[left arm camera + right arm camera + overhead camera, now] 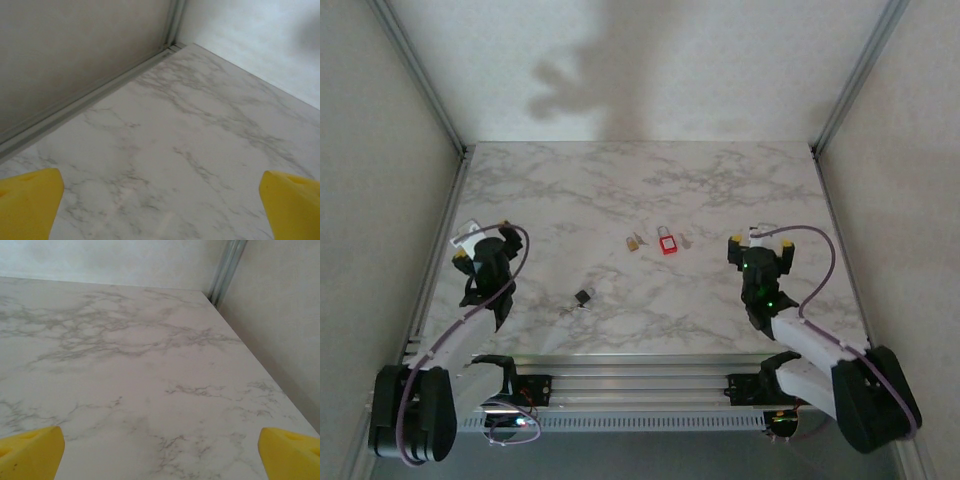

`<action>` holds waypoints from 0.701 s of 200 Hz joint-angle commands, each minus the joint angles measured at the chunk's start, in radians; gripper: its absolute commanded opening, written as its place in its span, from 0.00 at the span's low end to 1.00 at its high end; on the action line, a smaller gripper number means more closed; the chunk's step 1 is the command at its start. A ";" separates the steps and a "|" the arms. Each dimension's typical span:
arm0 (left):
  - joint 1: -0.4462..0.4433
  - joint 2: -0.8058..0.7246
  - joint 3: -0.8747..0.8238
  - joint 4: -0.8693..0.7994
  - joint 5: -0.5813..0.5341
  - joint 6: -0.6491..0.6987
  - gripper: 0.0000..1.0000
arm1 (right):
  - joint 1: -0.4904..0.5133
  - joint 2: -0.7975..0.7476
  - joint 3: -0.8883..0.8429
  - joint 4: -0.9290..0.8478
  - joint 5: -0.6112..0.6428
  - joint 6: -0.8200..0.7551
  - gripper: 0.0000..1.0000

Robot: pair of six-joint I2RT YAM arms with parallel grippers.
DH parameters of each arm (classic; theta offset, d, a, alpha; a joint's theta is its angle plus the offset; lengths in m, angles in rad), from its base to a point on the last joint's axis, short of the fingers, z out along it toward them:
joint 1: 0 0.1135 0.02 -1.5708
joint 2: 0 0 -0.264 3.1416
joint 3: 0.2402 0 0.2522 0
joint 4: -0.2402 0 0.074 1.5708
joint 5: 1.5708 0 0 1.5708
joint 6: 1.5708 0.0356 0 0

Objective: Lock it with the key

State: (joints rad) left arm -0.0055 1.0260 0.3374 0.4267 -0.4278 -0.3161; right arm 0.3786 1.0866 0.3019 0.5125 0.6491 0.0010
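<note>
so, overhead camera first. the red padlock (pixel 667 241) lies flat near the middle of the marble table (pixel 620 180). it's a small bright red body with what looks like a pale shackle pointing at the far wall. just left of it sits a little brass-coloured lock (pixel 635 243). just right of it is a pale key-shaped bit (pixel 686 240), too small for me to swear it's a key. the three make a tight row, and i can't tell if any of them touch. nearer the arms and left of centre there's a small dark lock (pixel 583 296) with a silvery piece (pixel 566 310) beside it, too tiny to identify.

the left gripper (pixel 483 240) is over the left side of the table, well apart from the row, fingers spread wide and holding nothing. the right gripper (pixel 768 238) is on the right side, nearer the row, also spread wide and empty. bare marble lies between it and the key-shaped bit. a purple cable (pixel 825 265) loops off the right arm.

left wrist camera: the left gripper (pixel 160 205) has its yellow fingertips (pixel 30 200) in the bottom corners, far apart, with plain marble between them. a metal rail (pixel 100 95) runs along the foot of the side wall.

right wrist camera: the right gripper (pixel 160 452) looks the same, with yellow fingertips (pixel 30 450) wide apart over bare marble. a metal post (pixel 227 265) stands in the far corner.
</note>
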 commanded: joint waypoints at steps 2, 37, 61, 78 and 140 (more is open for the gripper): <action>0.054 0.053 -0.048 0.201 0.054 0.056 1.00 | -0.041 0.133 -0.034 0.240 -0.045 -0.035 0.99; 0.085 0.151 -0.109 0.447 0.083 0.112 1.00 | -0.100 0.294 -0.043 0.479 -0.162 -0.087 0.99; 0.118 0.275 -0.137 0.639 0.182 0.097 1.00 | -0.168 0.434 -0.071 0.668 -0.276 -0.068 0.99; 0.117 0.353 -0.124 0.741 0.238 0.123 1.00 | -0.206 0.493 -0.061 0.698 -0.299 -0.030 0.99; 0.044 0.524 -0.122 0.902 0.322 0.253 0.99 | -0.239 0.467 0.054 0.421 -0.308 0.027 0.99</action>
State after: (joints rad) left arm 0.0475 1.5360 0.2344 1.1809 -0.1333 -0.1150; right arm 0.1524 1.5661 0.3336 0.9806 0.3637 -0.0078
